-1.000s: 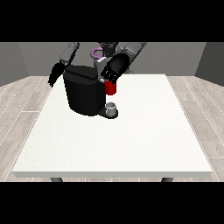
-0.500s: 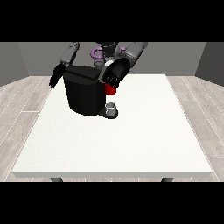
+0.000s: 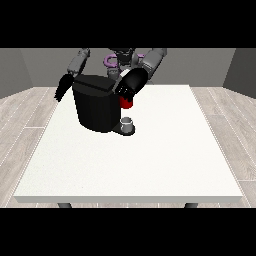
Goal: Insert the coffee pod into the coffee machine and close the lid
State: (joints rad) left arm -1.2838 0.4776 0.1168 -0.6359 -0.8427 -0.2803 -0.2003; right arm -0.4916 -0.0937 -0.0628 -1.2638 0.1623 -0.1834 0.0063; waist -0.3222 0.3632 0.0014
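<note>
My hand at the view's right [image 3: 131, 83] rested on the black boxy coffee machine [image 3: 97, 109], at its 1 o'clock corner, above a red thing at the machine [image 3: 126, 103]. I could not tell its fingers. My hand at the view's left [image 3: 63, 87] hung at the machine's 10 o'clock, fingers straight.

We find the coffee machine [image 3: 97, 107] on the counter [image 3: 150, 160], toward its far left part. One hand [image 3: 131, 84] sits at the machine's upper right; the other hand [image 3: 63, 87] hangs just left of it. A small cup [image 3: 127, 123] stands at the machine's front right base.
</note>
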